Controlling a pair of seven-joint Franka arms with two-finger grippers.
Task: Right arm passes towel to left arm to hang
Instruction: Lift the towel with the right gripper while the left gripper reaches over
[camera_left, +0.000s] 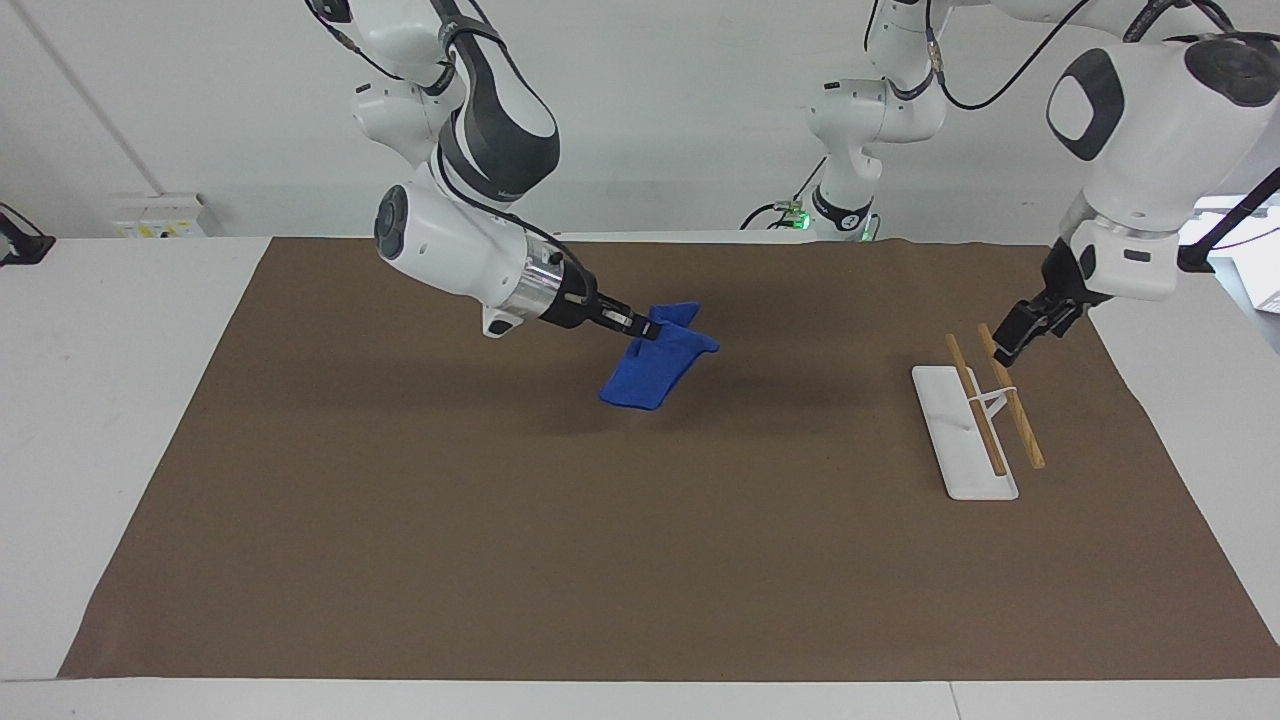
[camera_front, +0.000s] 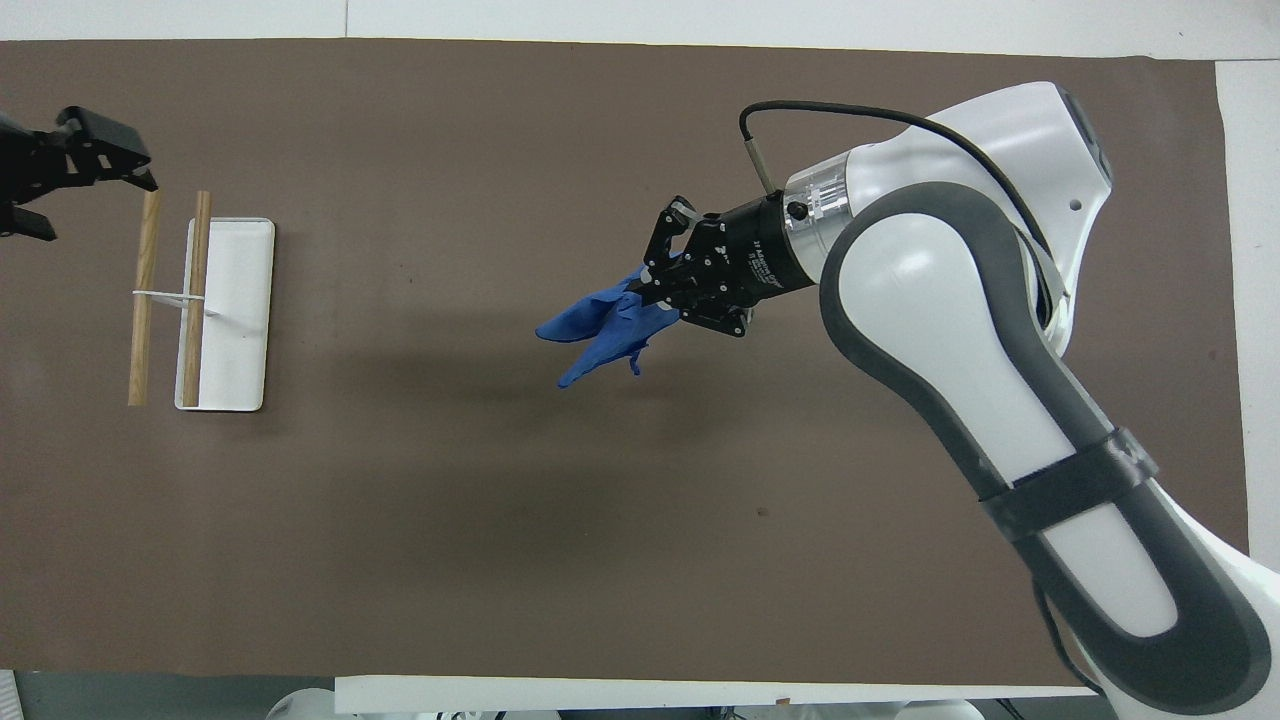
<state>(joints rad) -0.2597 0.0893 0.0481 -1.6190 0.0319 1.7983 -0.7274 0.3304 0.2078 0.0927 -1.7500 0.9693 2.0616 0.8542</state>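
Note:
My right gripper (camera_left: 640, 328) is shut on the royal-blue towel (camera_left: 655, 368) and holds it in the air over the middle of the brown mat; the cloth hangs bunched from the fingers. The same grip shows in the overhead view, with the right gripper (camera_front: 655, 285) and the towel (camera_front: 598, 325). My left gripper (camera_left: 1018, 340) is open and empty, up in the air over the wooden rods of the white rack (camera_left: 962, 440). In the overhead view the left gripper (camera_front: 90, 200) shows by the rack (camera_front: 235, 310).
The brown mat (camera_left: 640, 560) covers most of the white table. The rack stands toward the left arm's end, its two wooden rods (camera_left: 1012, 400) held above the white base. A black cable loops off the right wrist (camera_front: 800, 110).

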